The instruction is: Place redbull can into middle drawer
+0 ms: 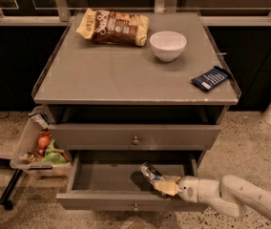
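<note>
Redbull can (150,171) tilted, upper end leaning far-left, lower end pinched between the fingers of the gripper (166,186). Gripper sits inside the right half of the middle drawer (102,200), on a white arm (231,197) coming in from near right. Drawer stands open; whether the can touches its floor, cannot tell. Upper drawer (173,136) shut. On cabinet top (116,75): chip bag (114,26) far left, white bowl (168,44) beside it, dark blue packet (211,78) at right edge.

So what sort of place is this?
Probably an office snack station: chip bag and white bowl on a grey cabinet, food bin beside it. The gripper holds the redbull can over the open middle drawer.
</note>
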